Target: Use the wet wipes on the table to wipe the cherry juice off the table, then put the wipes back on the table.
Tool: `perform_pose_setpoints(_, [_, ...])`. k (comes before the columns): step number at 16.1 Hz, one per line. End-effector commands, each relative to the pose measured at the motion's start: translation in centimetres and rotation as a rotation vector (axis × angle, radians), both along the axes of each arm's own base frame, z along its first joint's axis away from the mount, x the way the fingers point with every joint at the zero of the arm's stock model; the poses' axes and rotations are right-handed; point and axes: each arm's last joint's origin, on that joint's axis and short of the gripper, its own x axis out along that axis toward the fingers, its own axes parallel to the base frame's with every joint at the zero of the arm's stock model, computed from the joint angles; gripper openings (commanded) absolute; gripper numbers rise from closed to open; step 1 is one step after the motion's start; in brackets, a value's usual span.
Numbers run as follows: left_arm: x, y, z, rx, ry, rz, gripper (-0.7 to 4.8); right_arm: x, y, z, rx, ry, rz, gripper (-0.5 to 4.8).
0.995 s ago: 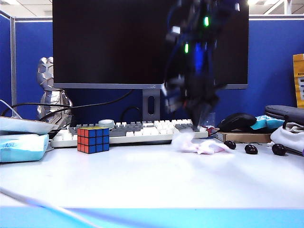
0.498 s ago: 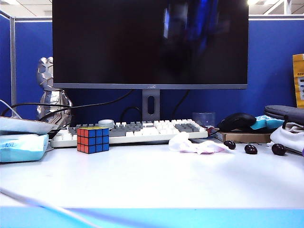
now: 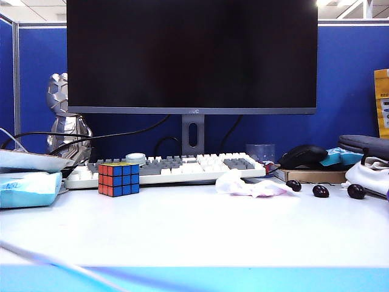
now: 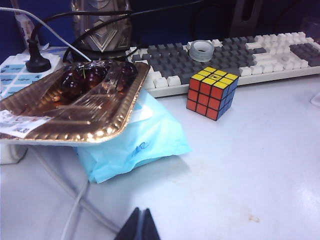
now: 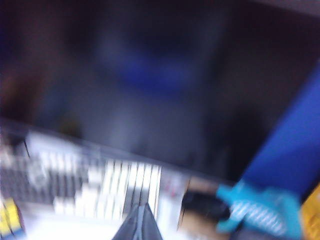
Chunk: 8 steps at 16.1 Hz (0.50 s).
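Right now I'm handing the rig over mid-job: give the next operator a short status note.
Left gripper: shut, empty, hovering over the table near the light-blue wipes pack.
Right gripper: shut, empty, raised and facing the monitor; its view is blurred.
Wet wipes: crumpled, pink-stained, lying on the table in front of the keyboard.
Done: wipes set back down. No juice visible on the table from the exterior view.
Left: confirm no spots remain.

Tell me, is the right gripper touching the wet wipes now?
Apart. The exterior view shows the wet wipes alone on the table; the right gripper is elsewhere, fingers shut.
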Motion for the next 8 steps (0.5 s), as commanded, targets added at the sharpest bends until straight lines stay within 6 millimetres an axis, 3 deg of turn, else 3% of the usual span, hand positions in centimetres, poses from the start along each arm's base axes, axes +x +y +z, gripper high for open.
perform_pose_setpoints(1, [0.0,0.0,-0.1,-0.003,0.008,-0.003,-0.02,-6.5,-3.3,2.9,0.071,-0.123,-0.002,-0.05])
perform_pose_setpoints(4, [0.0,0.0,-0.1,-0.004,0.008,-0.003,-0.02,-14.1,-7.3,3.7,0.105,-0.177,-0.008,-0.05])
perform_pose_setpoints(5, [0.0,0.0,-0.1,-0.003,0.008,-0.003,-0.02,-17.8,-9.2,3.1,0.096,-0.165,-0.008,-0.05])
perform_pose_setpoints(8, [0.0,0.0,-0.1,-0.003,0.008,-0.003,-0.02,-21.1,-10.9,0.6,0.102,-0.175,-0.004,-0.05])
